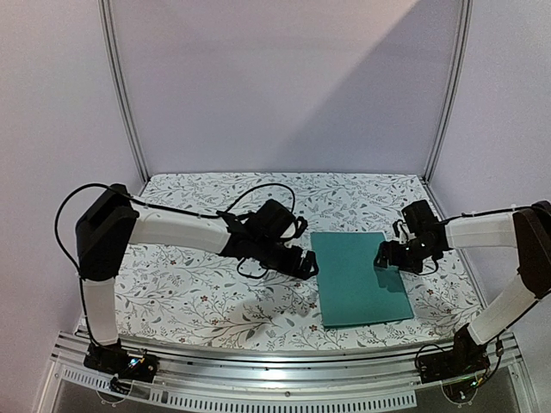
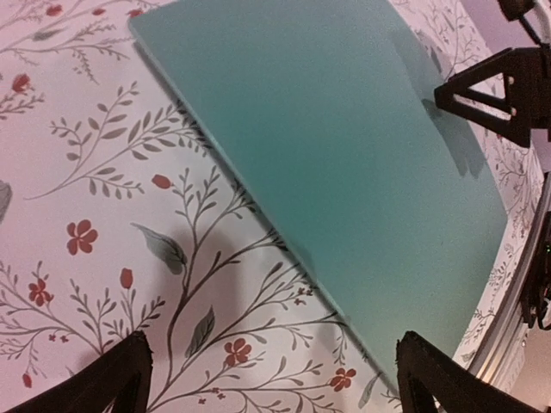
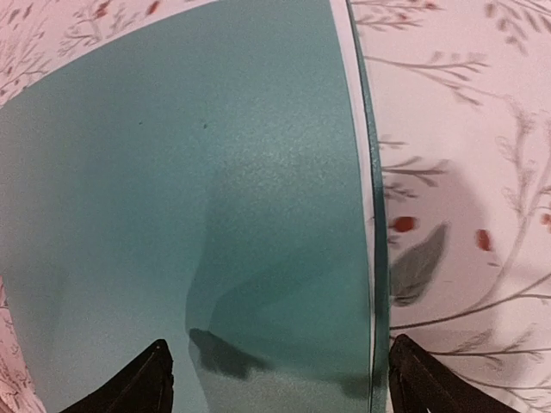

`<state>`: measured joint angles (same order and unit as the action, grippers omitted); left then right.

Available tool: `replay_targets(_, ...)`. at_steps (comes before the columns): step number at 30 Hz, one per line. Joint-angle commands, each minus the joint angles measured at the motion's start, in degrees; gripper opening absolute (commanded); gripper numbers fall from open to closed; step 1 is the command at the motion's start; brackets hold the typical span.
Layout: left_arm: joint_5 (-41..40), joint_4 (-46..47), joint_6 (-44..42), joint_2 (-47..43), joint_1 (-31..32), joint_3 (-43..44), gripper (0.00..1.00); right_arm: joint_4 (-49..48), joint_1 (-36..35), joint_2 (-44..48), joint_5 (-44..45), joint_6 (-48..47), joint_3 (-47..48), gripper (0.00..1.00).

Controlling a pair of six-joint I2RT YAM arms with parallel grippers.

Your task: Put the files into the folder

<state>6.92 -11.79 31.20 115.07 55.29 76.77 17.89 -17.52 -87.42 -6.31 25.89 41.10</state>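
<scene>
The teal folder (image 1: 357, 275) lies shut and flat on the flowered table, right of centre. In the right wrist view a thin white strip, the edge of the files (image 3: 358, 172), shows between the folder's (image 3: 189, 189) top cover and its lower cover along the right side. My left gripper (image 1: 308, 264) is open at the folder's left edge, its fingers spread over cloth and the folder's (image 2: 344, 155) corner. My right gripper (image 1: 385, 256) hangs open above the folder's right edge, holding nothing. Its jaws (image 3: 275, 353) span that edge.
The tablecloth (image 1: 198, 292) has a leaf and flower print. Grey walls and metal posts (image 1: 125, 95) close in the back and sides. A metal rail (image 1: 284, 366) runs along the near edge by the arm bases. The right gripper (image 2: 491, 95) shows in the left wrist view.
</scene>
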Motion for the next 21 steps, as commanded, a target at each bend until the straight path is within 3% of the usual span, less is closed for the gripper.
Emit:
replay_targets(1, -1.91, -0.34, -0.04, -3.04, -1.85, -2.99, 0.99, 0.24, -8.68, -5.52, -11.30, 6.98, 0.64, 0.85)
replay_targets(7, -9.03, -7.30, 0.21, -7.00, -5.19, -7.20, 0.99, 1.84, -18.60, -11.64, -12.66, 11.15, 12.08, 0.85)
replay_targets(17, -16.43, -8.82, 3.72, -18.66, -5.90, -19.13, 0.99, 4.56, -18.89, -8.61, -7.48, 6.63, 12.91, 0.86)
replay_targets(21, -19.34, -9.72, 1.39, -22.44, -5.80, -19.49, 1.00, 4.18, -18.87, -2.68, 0.96, 2.51, 10.81, 0.87)
